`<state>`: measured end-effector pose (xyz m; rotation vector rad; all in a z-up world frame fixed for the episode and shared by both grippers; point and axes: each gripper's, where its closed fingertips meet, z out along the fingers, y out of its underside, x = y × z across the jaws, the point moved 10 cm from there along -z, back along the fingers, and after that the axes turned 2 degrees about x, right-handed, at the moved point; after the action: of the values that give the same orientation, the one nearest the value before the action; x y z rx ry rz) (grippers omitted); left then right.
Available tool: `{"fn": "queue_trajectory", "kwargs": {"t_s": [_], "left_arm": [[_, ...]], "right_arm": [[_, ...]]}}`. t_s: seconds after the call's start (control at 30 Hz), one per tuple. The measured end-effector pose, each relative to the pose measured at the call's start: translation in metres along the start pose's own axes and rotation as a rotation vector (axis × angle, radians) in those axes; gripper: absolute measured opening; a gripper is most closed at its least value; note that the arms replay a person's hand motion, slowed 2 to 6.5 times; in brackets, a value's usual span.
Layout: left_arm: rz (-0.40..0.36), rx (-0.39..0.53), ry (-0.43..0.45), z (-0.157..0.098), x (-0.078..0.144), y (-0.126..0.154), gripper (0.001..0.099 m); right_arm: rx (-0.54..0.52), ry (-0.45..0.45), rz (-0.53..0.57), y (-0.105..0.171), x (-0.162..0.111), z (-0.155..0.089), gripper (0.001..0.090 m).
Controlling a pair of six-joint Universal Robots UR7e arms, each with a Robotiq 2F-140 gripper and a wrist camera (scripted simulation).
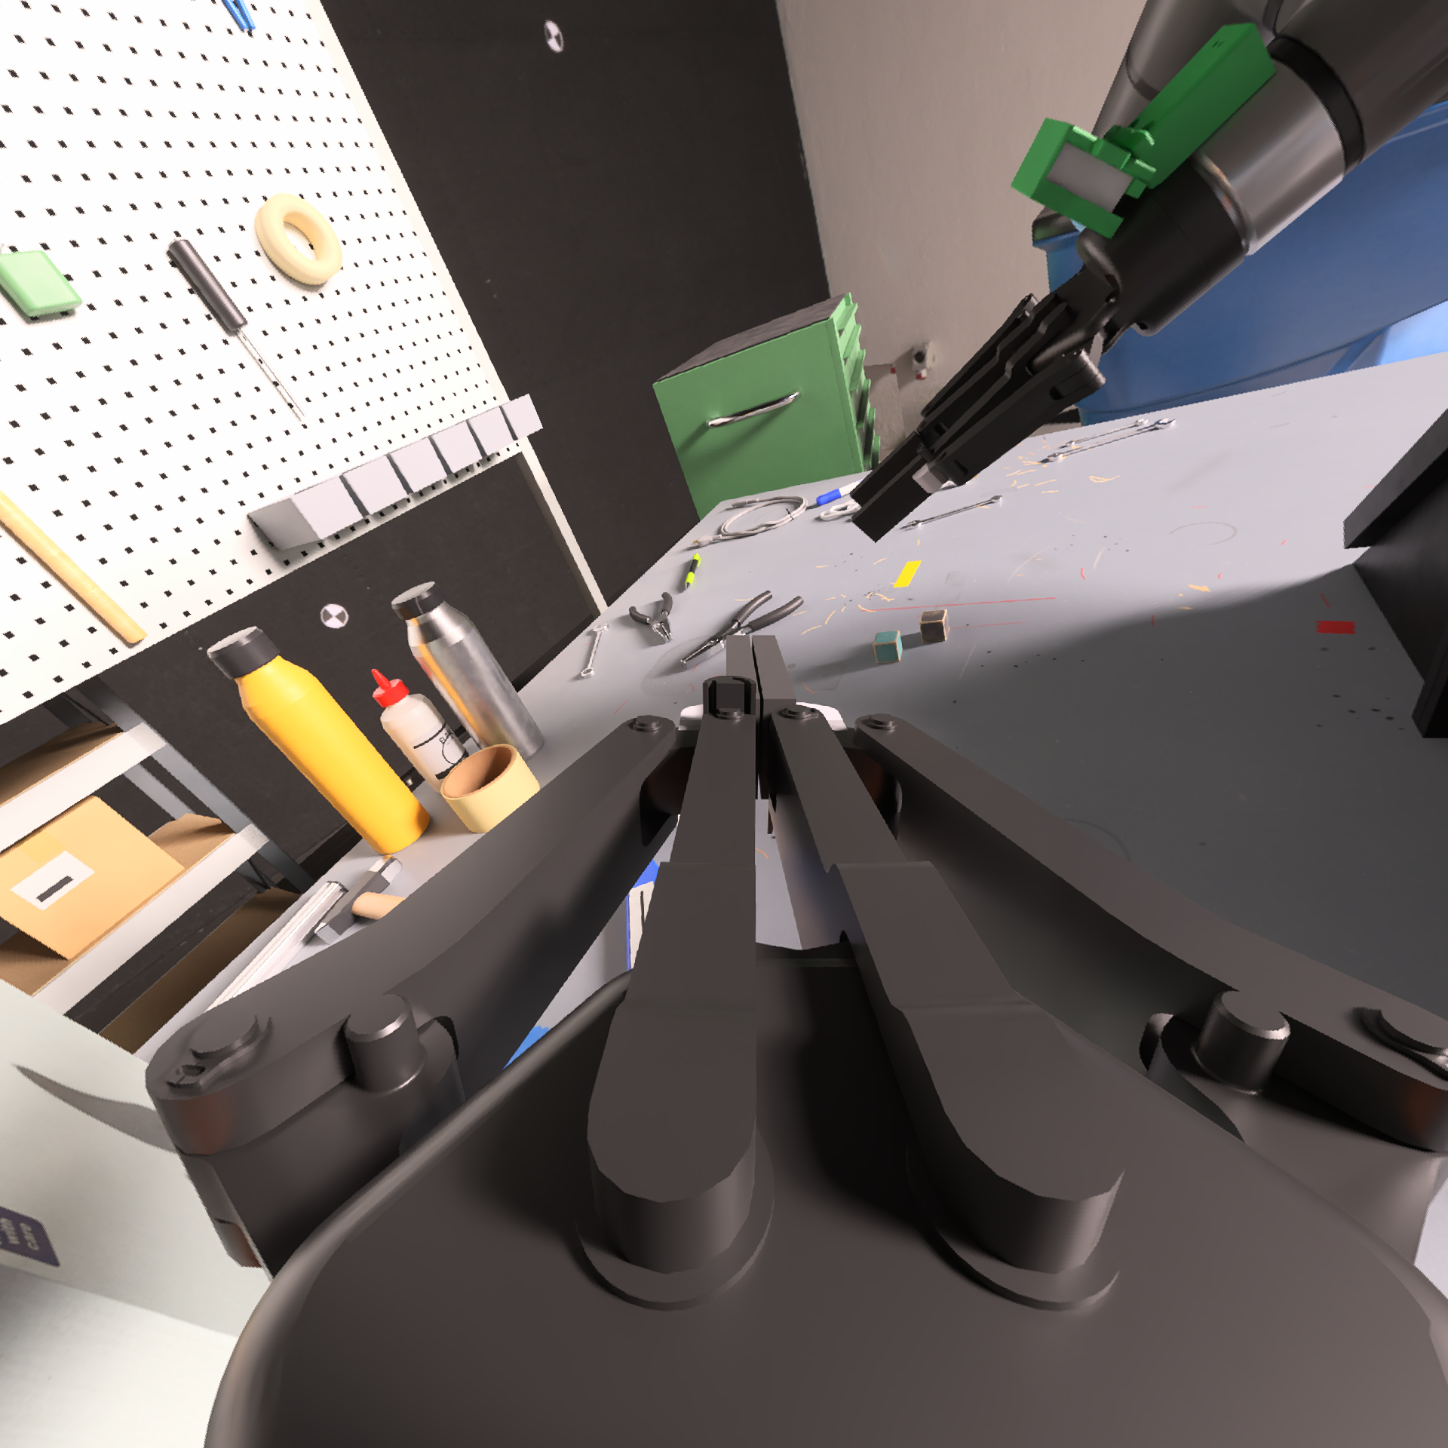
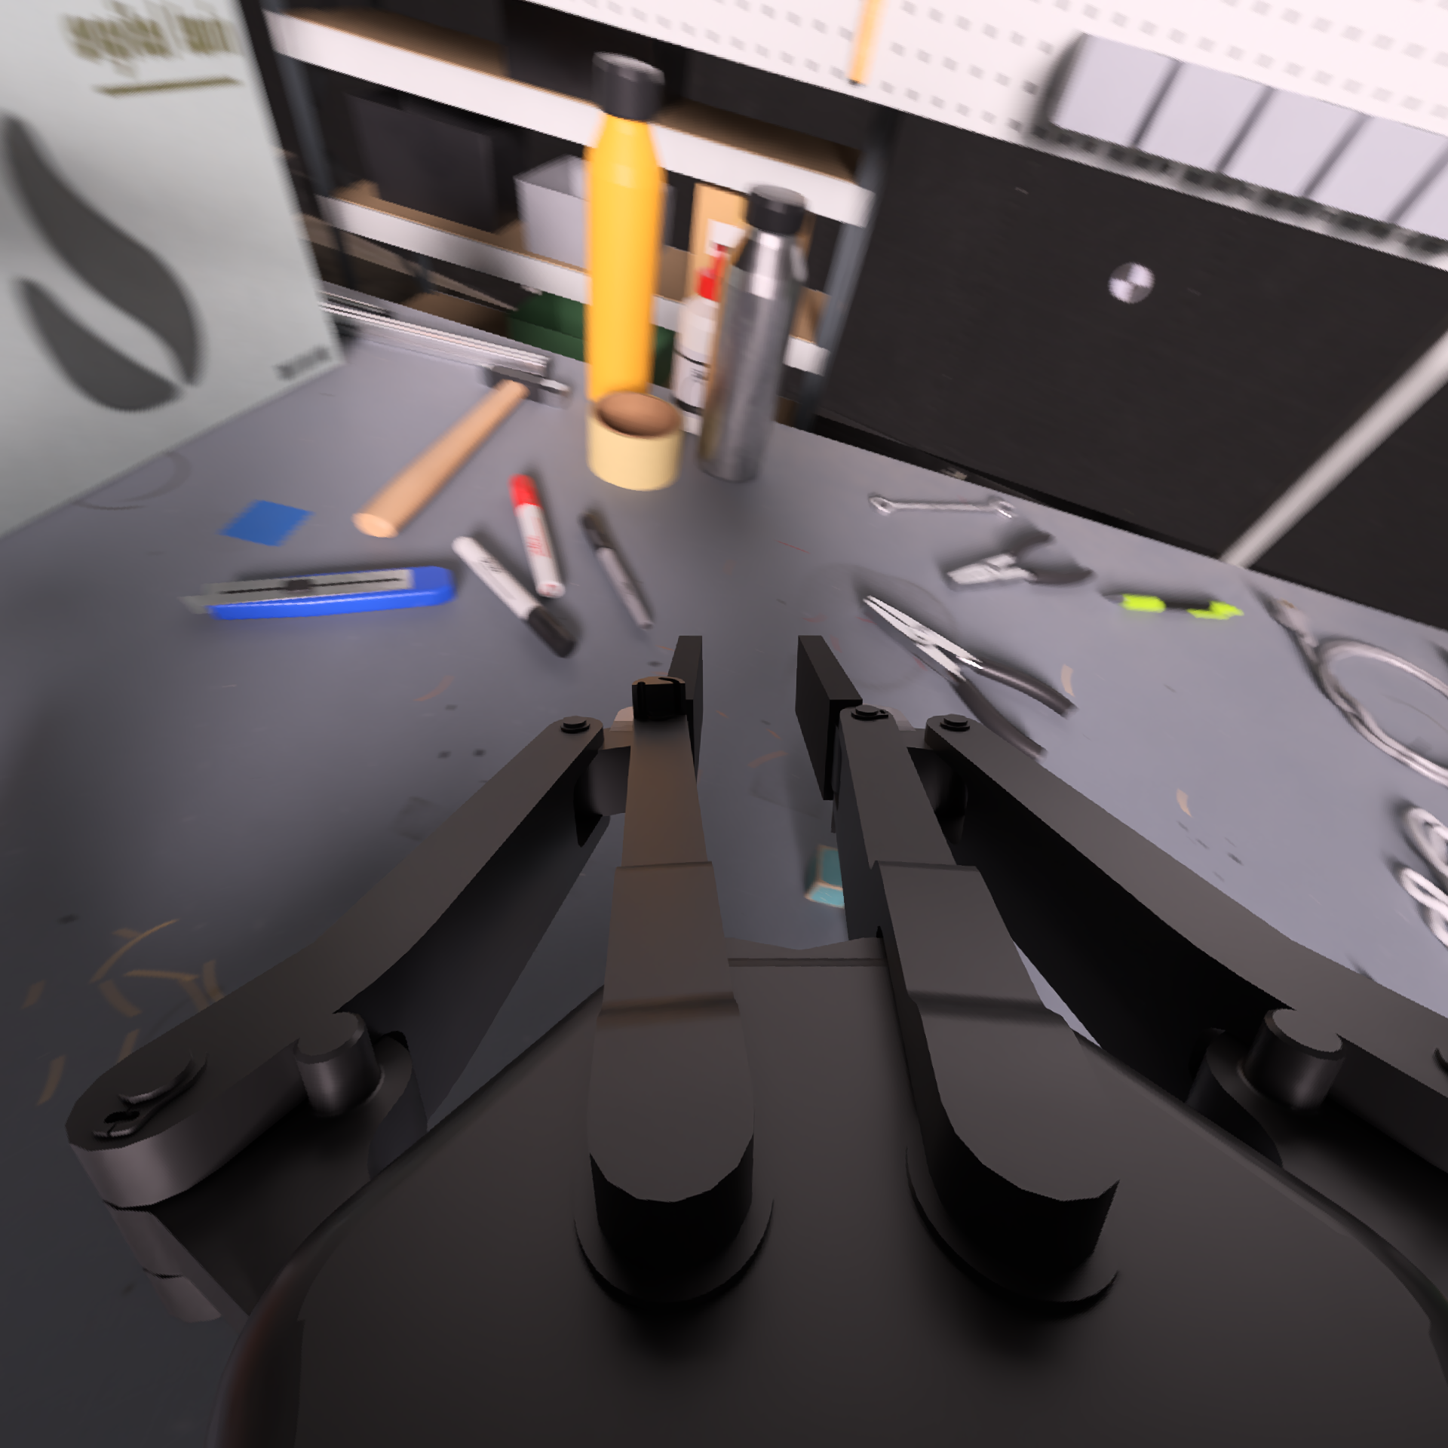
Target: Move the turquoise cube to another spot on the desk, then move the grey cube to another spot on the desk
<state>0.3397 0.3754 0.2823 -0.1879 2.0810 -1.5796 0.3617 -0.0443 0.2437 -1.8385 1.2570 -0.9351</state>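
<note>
In the left wrist view the turquoise cube (image 1: 888, 647) and the grey cube (image 1: 934, 626) sit side by side, slightly apart, on the grey desk (image 1: 1097, 744). My left gripper (image 1: 751, 650) is shut and empty, above the desk to the left of the turquoise cube. My right gripper (image 1: 881, 509) hovers above the desk, roughly over the cubes. In the right wrist view the right gripper (image 2: 748, 654) is open with a narrow gap and empty. The turquoise cube (image 2: 823, 877) shows below it, partly hidden by the right finger. The grey cube is hidden there.
Pliers (image 1: 744, 623), wrenches and a cable lie behind the cubes. Yellow bottle (image 1: 329, 752), silver bottle (image 1: 462, 674) and tape roll (image 1: 490, 795) stand at the left. A green drawer cabinet (image 1: 760, 415) stands at the back. Markers (image 2: 537, 548), a blue knife (image 2: 329, 591) and a hammer (image 2: 439, 462) lie ahead.
</note>
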Motion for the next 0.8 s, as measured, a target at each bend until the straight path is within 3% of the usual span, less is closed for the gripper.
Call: {"fn": "queue_trajectory", "kwargs": {"t_s": [0.3,0.43,0.57,0.8], "left_arm": [[-0.008,0.012,0.0,-0.004,-0.001,-0.001,0.0009],[-0.014,0.016,0.003,-0.005,-0.002,-0.001,0.0009],[-0.017,0.02,0.006,-0.006,-0.002,-0.002,0.0009],[-0.015,0.021,0.007,-0.007,-0.001,-0.002,0.0009]], "right_arm": [[0.027,-0.416,-0.165,-0.017,-0.071,0.006,0.0303],[-0.012,-0.532,-0.242,-0.016,-0.097,0.017,0.0303],[-0.061,-0.563,-0.309,-0.011,-0.12,0.032,0.0304],[-0.184,-0.542,-0.431,0.003,-0.149,0.057,0.0304]]}}
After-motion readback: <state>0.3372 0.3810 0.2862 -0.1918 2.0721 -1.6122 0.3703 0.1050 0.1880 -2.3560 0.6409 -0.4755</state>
